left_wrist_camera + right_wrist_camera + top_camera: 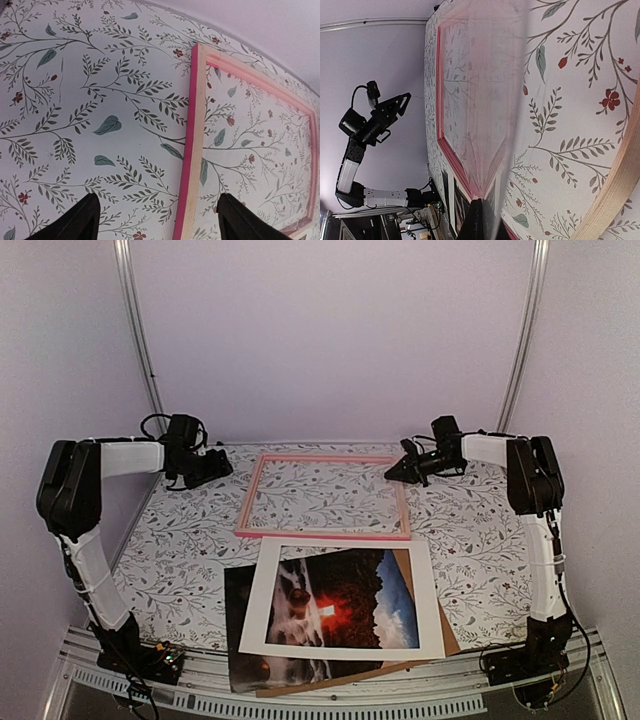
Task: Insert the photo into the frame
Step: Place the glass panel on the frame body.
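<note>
**Photo** (pixel 330 608): dark print with a red glow at centre; lay flat at the near edge of the tabletop (pixel 180 550), in front of the arm bases; overlaid by a white mat (pixel 345 650), the picture showing through the mat's opening and a dark strip protruding past the mat's left and near sides; a brown backing board (pixel 452 638) showed at the right and near edges of the pile.

**Frame** (pixel 320 534): thin, pink; lay flat farther back, mid-tabletop, the floral pattern visible inside it; its near rail ran just beside the mat's far edge.

**Left claw** (pixel 218 468): hung off the frame's far left corner; fingers (pixel 85 220) spread wide and holding nothing; the frame's left rail (pixel 192 145) ran up between them in the wrist view.

**Right claw** (pixel 394 473): hung at the frame's far right corner; only one dark finger (pixel 477 220) showed in its wrist view; its jaws were shut.
</note>
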